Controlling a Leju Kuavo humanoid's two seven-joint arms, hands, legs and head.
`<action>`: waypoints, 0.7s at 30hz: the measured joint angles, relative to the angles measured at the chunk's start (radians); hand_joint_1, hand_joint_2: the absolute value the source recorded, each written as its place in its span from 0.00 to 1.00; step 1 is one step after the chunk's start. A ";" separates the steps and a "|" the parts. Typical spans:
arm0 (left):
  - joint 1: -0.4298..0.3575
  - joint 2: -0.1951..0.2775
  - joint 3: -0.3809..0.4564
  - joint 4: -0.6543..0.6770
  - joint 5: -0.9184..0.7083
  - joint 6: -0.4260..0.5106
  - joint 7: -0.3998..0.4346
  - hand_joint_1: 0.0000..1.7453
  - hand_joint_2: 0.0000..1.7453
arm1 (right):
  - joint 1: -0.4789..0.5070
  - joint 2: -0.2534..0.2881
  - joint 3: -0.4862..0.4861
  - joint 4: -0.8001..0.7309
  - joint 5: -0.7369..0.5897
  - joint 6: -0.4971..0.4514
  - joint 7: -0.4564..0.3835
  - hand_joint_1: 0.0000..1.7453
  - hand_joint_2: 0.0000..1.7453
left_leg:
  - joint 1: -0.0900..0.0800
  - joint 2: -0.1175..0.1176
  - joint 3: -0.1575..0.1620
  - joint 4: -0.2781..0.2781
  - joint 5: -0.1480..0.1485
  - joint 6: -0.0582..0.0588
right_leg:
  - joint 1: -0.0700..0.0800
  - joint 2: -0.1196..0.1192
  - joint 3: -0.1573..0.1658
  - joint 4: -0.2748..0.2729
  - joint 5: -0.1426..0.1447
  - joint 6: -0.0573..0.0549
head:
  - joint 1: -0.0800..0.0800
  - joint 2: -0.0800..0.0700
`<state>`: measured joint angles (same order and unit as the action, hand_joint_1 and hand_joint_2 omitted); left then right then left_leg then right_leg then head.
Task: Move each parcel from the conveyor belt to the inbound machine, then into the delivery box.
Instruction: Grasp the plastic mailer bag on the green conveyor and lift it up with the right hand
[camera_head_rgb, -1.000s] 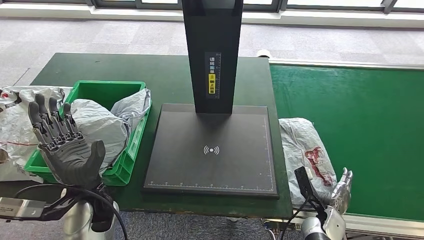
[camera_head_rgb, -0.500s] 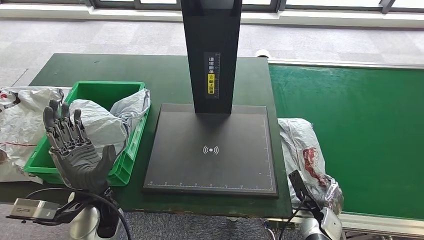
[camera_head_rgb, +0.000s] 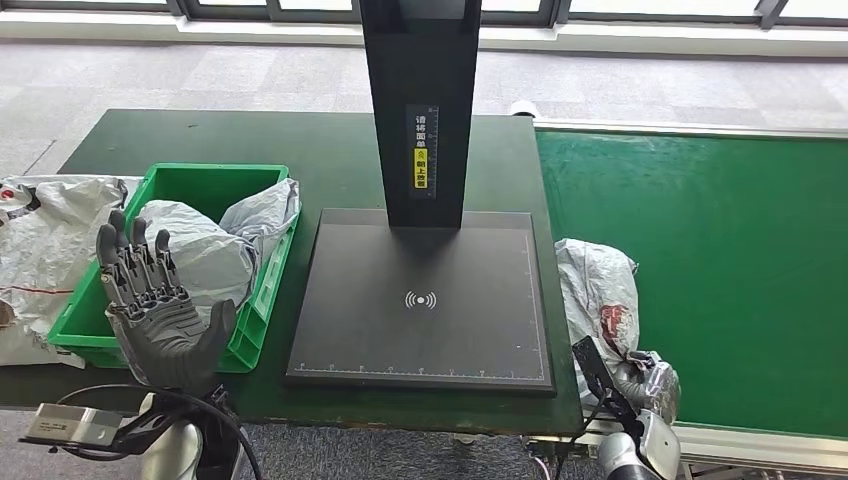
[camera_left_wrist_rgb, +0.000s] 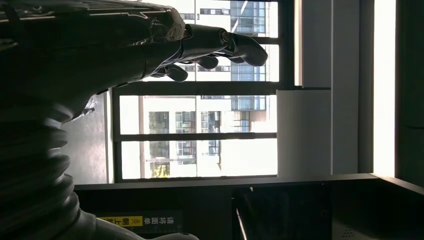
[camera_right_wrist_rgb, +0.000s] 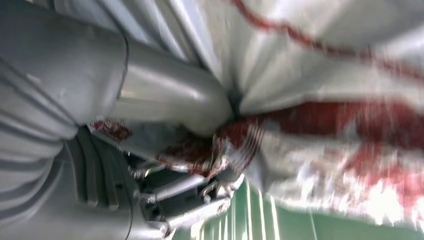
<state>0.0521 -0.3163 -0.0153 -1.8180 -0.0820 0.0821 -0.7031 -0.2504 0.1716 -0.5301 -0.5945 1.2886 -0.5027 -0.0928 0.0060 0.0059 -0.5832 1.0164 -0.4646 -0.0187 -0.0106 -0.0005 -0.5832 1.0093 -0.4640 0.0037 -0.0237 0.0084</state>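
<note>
1. Grey crinkly plastic with a red printed logo, that's the parcel (camera_head_rgb: 600, 295) (a soft mailer bag, pretty rumpled). It lies on the green conveyor belt (camera_head_rgb: 720, 260), at the belt's edge next to the scanner.
2. Right hand (camera_head_rgb: 648, 385) is at the near end of that parcel, and the right wrist view shows its thumb (camera_right_wrist_rgb: 170, 95) and fingers pinching a fold of the bag, so it's gripping it.
3. Red print is too blurred and creased to read, sorry.
4. Just off to the left of the right hand sits the inbound machine (camera_head_rgb: 425, 295), a flat black plate with a white wireless symbol in the middle and ruler ticks along the edges. Its black post carries a strip label, white Chinese characters plus a yellow patch (too small for me to read).
5. Left hand (camera_head_rgb: 160, 305) is raised palm-up, fingers spread, holding nothing.
6. Right behind the left hand is the green delivery box (camera_head_rgb: 215, 180) with grey parcels (camera_head_rgb: 205, 250) inside. More bags (camera_head_rgb: 40, 240) lie further out to its left.
</note>
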 joint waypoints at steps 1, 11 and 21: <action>0.004 0.000 0.000 -0.003 -0.001 0.000 0.000 0.00 1.00 | 0.007 0.004 0.003 -0.016 -0.015 -0.021 -0.022 1.00 1.00 | 0.000 0.000 0.000 0.000 0.000 0.000 | 0.000 0.000 0.000 0.000 0.000 0.000 | 0.000 0.000; 0.019 -0.001 0.000 -0.020 -0.009 0.011 0.000 0.00 1.00 | 0.112 0.081 0.040 -0.315 -0.200 -0.186 -0.271 1.00 1.00 | 0.000 -0.003 -0.003 0.000 0.000 0.000 | 0.000 -0.003 -0.002 0.000 -0.001 0.001 | 0.000 0.000; 0.006 0.000 -0.016 0.021 -0.015 0.016 0.000 0.00 1.00 | 0.300 0.154 0.078 -1.008 -0.560 -0.198 -0.592 1.00 1.00 | -0.001 -0.004 -0.004 0.000 -0.002 0.001 | -0.001 -0.004 -0.003 0.000 -0.003 0.002 | 0.000 0.000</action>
<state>0.0584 -0.3168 -0.0313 -1.7967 -0.0972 0.0983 -0.7029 0.0495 0.3259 -0.4522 -1.6027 0.7281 -0.7012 -0.6846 0.0050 0.0017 -0.5869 1.0165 -0.4667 -0.0180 -0.0119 -0.0049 -0.5863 1.0093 -0.4669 0.0053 -0.0237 0.0084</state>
